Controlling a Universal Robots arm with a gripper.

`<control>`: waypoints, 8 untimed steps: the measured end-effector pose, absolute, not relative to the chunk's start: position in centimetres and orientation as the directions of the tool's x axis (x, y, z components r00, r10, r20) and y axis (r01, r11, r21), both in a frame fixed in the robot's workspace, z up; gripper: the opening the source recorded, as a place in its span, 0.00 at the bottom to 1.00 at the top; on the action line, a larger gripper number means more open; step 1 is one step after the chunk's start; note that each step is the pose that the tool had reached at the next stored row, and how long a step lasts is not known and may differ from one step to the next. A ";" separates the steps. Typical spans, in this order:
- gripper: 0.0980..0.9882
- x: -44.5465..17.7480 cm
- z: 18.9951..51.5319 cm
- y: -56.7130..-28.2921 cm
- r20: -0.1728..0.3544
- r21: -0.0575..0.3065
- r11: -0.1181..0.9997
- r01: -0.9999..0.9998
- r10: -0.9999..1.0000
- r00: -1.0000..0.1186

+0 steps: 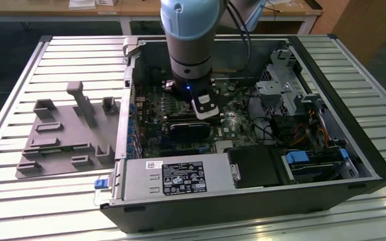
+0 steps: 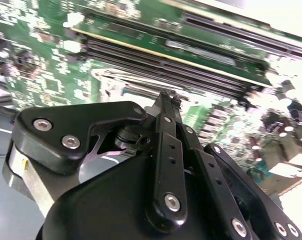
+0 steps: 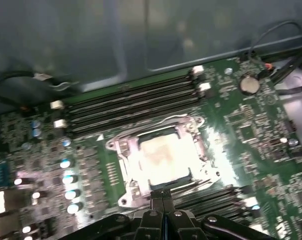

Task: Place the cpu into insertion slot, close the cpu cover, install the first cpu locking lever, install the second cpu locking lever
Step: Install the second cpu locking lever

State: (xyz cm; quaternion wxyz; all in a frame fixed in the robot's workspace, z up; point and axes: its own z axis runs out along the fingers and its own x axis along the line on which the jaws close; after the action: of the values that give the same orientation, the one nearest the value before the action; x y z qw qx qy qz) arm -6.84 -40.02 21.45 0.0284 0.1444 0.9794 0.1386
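In the first wrist view the cpu point(image 3: 163, 157), a pale square chip, lies flat in the insertion slot point(image 3: 187, 176) at the middle of the green motherboard. The silver cpu cover point(image 3: 122, 156) lies flat around it as a frame. A thin wire lever point(image 3: 177, 118) runs along one side of the socket, and another lever point(image 3: 200, 184) runs along the side nearest the fingers. My gripper point(image 3: 162, 196) is shut, with its tips just at the socket's near edge and nothing visible between them. The second wrist view shows the gripper point(image 2: 167, 96) with its fingers together over the memory slots. In the exterior view the gripper point(image 1: 204, 111) hangs low inside the open computer case.
The open case point(image 1: 327, 60) lies on a slatted metal table point(image 1: 79, 60). Long black memory slots point(image 3: 136, 100) flank the socket. Drive bays point(image 1: 300, 95) and cables crowd the exterior view's right. A grey fixture point(image 1: 66, 135) stands on the exterior view's left.
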 end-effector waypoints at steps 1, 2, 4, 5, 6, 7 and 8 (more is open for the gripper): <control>0.00 -6.6 21.4 -40.0 -0.013 0.279 0.920 0.275 0.291 -0.957; 0.00 -6.4 21.4 -40.0 -0.012 0.278 0.920 0.276 0.291 -0.957; 0.00 -6.1 21.4 -39.9 -0.010 0.273 0.921 0.277 0.291 -0.957; 0.00 -6.1 21.5 -39.8 -0.011 0.269 0.922 0.277 0.291 -0.957; 0.00 -6.0 21.5 -39.7 -0.011 0.264 0.924 0.278 0.291 -0.957; 0.00 -5.9 21.4 -39.6 -0.011 0.260 0.925 0.278 0.291 -0.957; 0.00 -5.8 21.4 -39.5 -0.010 0.255 0.926 0.278 0.290 -0.957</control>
State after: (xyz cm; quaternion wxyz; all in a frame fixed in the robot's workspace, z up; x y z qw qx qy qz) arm -5.85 -39.52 21.45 0.0238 0.1449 0.9810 0.1266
